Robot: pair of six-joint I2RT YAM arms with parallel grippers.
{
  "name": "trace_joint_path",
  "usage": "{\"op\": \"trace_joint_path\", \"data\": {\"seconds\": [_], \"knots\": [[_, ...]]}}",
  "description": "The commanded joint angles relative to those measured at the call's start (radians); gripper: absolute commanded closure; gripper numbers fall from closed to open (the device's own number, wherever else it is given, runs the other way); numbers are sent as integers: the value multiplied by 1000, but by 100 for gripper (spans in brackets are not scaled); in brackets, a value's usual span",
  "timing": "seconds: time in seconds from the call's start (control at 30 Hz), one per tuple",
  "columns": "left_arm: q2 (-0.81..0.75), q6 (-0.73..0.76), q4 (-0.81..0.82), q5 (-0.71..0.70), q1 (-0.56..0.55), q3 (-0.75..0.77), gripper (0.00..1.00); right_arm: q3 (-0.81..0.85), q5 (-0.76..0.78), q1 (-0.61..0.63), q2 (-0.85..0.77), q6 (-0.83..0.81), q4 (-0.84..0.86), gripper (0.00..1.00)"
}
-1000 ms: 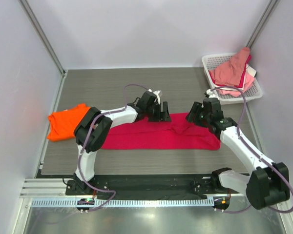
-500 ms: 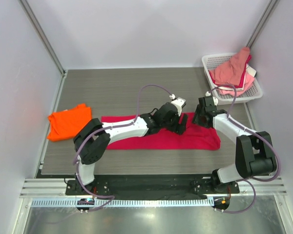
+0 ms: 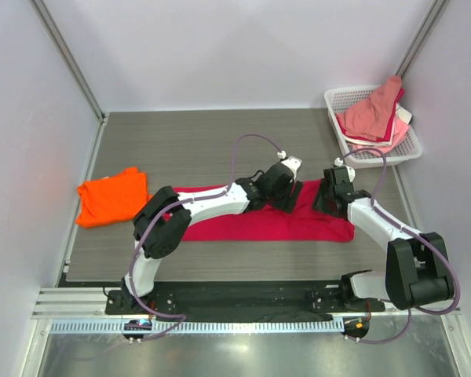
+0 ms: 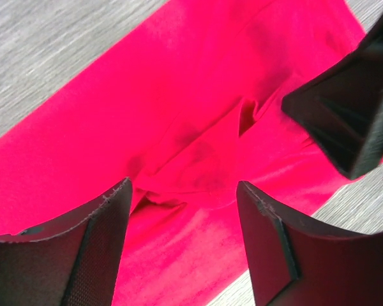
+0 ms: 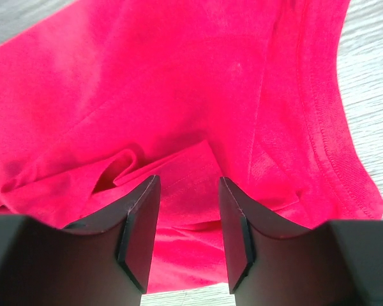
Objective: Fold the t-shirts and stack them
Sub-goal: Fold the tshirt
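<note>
Crimson cotton, the red t-shirt (image 3: 267, 225) lay folded into a long band across the middle of the table (image 3: 180, 149), running left to right with its right end close to the table's right edge. Small creases and a loose flap bunched up in its right half. The orange t-shirt (image 3: 110, 196) sat folded by the left edge, well apart from the red one.

Both arms reached over that right half of the band. The left gripper (image 4: 182, 245) hovered above the creased cloth with its jaws set wide and nothing between them. The right gripper (image 5: 188, 233) stood just beside it, nearer the shirt's right end, its jaws parted more narrowly. A flap of red fabric ran in under the gap. Whether the fingertips (image 5: 140, 236) touched the cloth could not be told.

At the far right corner stood a white lattice basket (image 3: 381, 157) with pink and red garments (image 3: 373, 114) heaped in it.
</note>
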Motion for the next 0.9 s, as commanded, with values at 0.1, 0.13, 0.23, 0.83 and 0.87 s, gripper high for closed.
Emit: {"op": "trace_joint_path", "data": {"seconds": [0.1, 0.13, 0.23, 0.83, 0.87], "knots": [[4, 37, -30, -3, -27, 45, 34, 10, 25, -6, -35, 6, 6, 52], [6, 43, -36, -7, -32, 48, 34, 10, 28, -6, -35, 8, 6, 52], [19, 52, -53, -10, -41, 64, 34, 8, 25, -8, -38, 11, 9, 52], [134, 48, -222, -114, -49, 216, 73, 56, 14, -55, 25, 14, 47, 44], [131, 45, -223, -117, -47, 214, 77, 57, 0, -55, 28, 15, 47, 44]]}}
